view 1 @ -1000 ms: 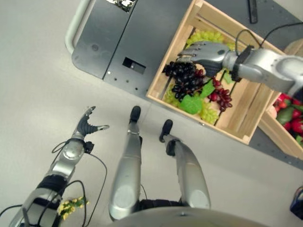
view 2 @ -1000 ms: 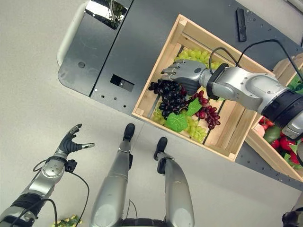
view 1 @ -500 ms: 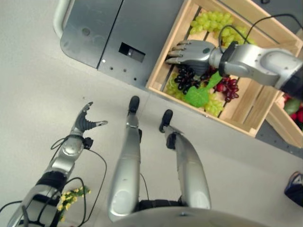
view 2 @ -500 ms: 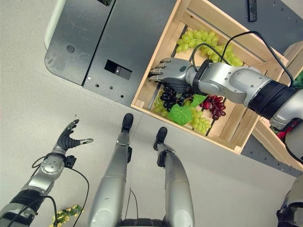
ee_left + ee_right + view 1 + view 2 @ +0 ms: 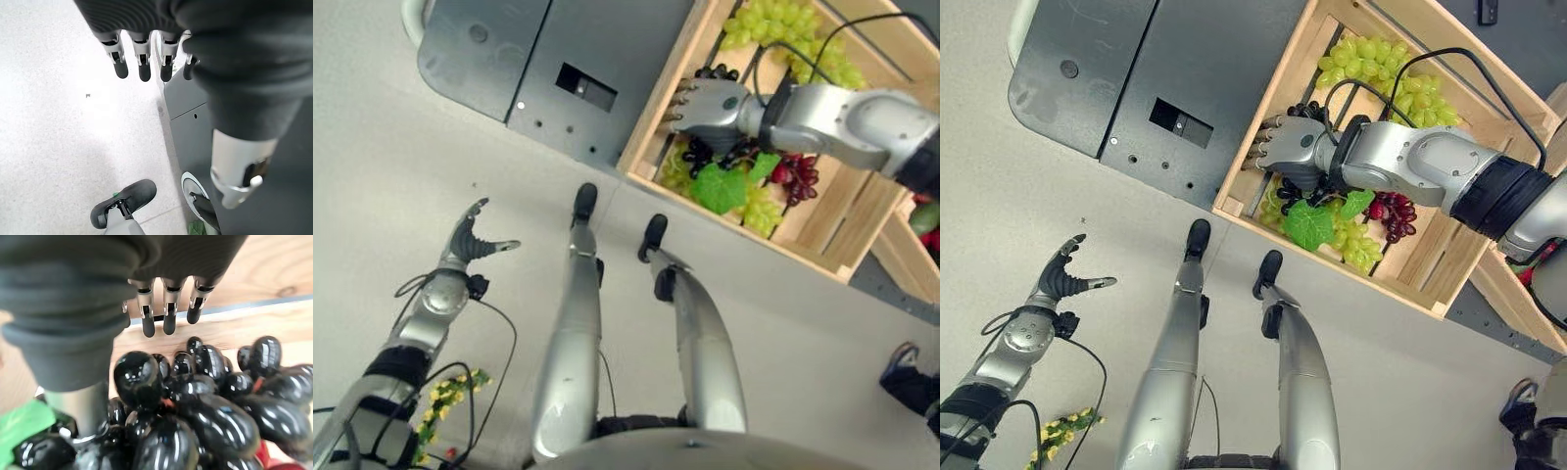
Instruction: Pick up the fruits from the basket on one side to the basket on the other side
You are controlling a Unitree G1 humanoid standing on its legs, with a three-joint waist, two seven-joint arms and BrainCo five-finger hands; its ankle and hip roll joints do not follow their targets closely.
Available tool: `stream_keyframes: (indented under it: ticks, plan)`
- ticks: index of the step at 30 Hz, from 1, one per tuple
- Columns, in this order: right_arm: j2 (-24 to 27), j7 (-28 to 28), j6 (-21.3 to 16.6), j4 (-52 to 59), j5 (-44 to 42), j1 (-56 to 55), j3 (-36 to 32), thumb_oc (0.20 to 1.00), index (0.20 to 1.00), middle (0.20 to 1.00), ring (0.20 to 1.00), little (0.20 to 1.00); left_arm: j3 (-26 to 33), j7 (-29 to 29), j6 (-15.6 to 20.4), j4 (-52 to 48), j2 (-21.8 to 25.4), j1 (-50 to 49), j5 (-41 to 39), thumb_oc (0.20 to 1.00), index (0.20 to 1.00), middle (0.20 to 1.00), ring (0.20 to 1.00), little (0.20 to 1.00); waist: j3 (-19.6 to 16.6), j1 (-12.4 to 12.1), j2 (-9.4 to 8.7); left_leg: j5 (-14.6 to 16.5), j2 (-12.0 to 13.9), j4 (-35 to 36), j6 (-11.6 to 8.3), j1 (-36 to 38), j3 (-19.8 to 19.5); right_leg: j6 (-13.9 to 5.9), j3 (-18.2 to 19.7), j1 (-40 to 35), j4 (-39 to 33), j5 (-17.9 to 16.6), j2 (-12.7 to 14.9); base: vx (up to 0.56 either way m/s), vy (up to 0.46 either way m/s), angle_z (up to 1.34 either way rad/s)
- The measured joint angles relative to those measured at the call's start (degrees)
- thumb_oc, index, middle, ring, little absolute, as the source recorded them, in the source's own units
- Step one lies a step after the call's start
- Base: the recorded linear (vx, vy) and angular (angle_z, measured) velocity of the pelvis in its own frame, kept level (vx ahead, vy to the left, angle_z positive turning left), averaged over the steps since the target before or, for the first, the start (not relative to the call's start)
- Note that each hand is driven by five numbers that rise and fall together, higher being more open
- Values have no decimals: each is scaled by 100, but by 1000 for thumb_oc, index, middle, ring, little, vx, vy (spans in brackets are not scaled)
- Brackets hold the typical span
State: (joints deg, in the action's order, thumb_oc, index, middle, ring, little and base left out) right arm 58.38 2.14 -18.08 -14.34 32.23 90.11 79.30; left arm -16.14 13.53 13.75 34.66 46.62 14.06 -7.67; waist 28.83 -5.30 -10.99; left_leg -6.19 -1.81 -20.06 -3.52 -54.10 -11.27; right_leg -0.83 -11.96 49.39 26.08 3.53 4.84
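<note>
Black grapes (by crate wall) under open right hand.

Black grapes, green grapes heaped in wooden crate

- The place looks like a robot test lab or workshop.
- A plain pale speckled floor lies underfoot.
- A dark grey metal platform with screw holes carries wooden crates of fake grapes.
</note>
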Motion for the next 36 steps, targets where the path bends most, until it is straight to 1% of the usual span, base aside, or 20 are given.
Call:
stream_keyframes:
  ticks: [1, 5, 15, 18, 23, 24, 25, 26, 32, 33, 35, 36]
  plan:
    - [2, 38, -24, 40, 120, 16, -1, 1000, 1000, 1000, 1000, 1000, -19, 0, 0, -6, 70, -6, 5, 1000, 1000, 1000, 1000, 1000, -41, -7, -61, -4, 3, 0, -7, -70, 1, -1, -2, 71, 6, 0, 0, 0, 0, 0]
    - [-19, 120, -46, 57, 339, 44, -1, 1000, 1000, 1000, 1000, 1000, -16, 3, -61, 7, 124, 29, 6, 1000, 1000, 1000, 1000, 1000, -88, -6, -129, -21, -5, -4, -8, -196, -29, -1, -33, 175, 2, 1, 5, -4, -1, 3]
    - [-128, 242, -68, 64, 771, 93, 2, 1000, 1000, 1000, 1000, 1000, -23, 7, -98, 16, 140, 29, 12, 1000, 1000, 1000, 1000, 1000, -90, -3, -132, -25, -15, 13, -7, -203, -43, -18, -42, 182, 5, 12, 11, 0, 0, 0]
    - [-127, 287, -68, 80, 772, 100, 2, 1000, 1000, 1000, 1000, 1000, -34, 8, -108, 16, 140, 29, 12, 1000, 1000, 1000, 1000, 1000, -95, -1, -139, -26, -16, 18, -8, -212, -45, -23, -44, 190, 2, 16, 11, 14, -6, 0]
    - [-110, 410, -71, 257, 834, 134, 23, 1000, 1000, 1000, 1000, 1000, -61, 17, -135, 44, 205, 6, 16, 1000, 1000, 1000, 1000, 1000, -164, 42, -239, -23, -6, 22, -22, -253, -60, -10, -68, 221, 4, 64, 6, 11, -3, 2]
    - [-98, 462, -76, 342, 844, 132, 24, 1000, 1000, 1000, 1000, 1000, -62, 15, -157, 69, 212, 0, 18, 1000, 1000, 1000, 1000, 1000, -184, 61, -267, -48, -7, 28, 2, -259, -73, -7, -80, 226, 9, 56, -1, -59, 22, 6]
    - [-97, 472, -77, 351, 856, 135, 24, 1000, 1000, 1000, 1000, 1000, -60, 18, -169, 70, 221, -4, 18, 1000, 1000, 1000, 1000, 1000, -193, 72, -280, -21, -5, 24, -31, -255, -73, -9, -79, 224, 16, 71, 5, -2, 1, 6]
    - [-75, 515, -76, 437, 881, 136, 23, 1000, 1000, 1000, 1000, 1000, -65, 11, -178, 89, 218, -7, 19, 1000, 1000, 1000, 1000, 1000, -198, 86, -288, -70, -7, 24, -1, -253, -94, 16, -84, 209, 16, 48, -9, -63, 18, 5]
    - [246, 574, -80, 822, 871, 193, 38, 1000, 1000, 1000, 1000, 1000, -58, 2, -211, 140, 233, -80, 24, 1000, 1000, 1000, 1000, 1000, -234, 140, -338, -25, 9, -6, -47, -255, -109, 12, -96, 209, 53, 97, -23, 19, -7, 1]
    - [465, 578, -81, 1061, 863, 222, 24, 1000, 1000, 1000, 1000, 1000, 15, 2, -201, 128, 257, -139, 35, 1000, 1000, 1000, 1000, 1000, -258, 146, -372, -22, 12, 1, -53, -240, -105, 19, -90, 210, 80, 110, -23, -58, 16, 0]
    - [622, 572, -92, 1243, 857, 254, 26, 1000, 1000, 1000, 1000, 1000, 44, 2, -214, 176, 306, -191, 75, 1000, 1000, 1000, 1000, 1000, -296, 156, -424, -22, 31, -1, -58, -226, -106, 26, -79, 200, 75, 114, -48, 32, -13, -3]
    - [716, 562, -110, 1326, 852, 259, 26, 1000, 1000, 1000, 1000, 1000, 49, 5, -219, 204, 370, -236, 82, 1000, 1000, 1000, 1000, 1000, -350, 164, -497, -4, 54, -13, -78, -224, -91, 41, -83, 204, 81, 123, -49, 1, -11, -5]
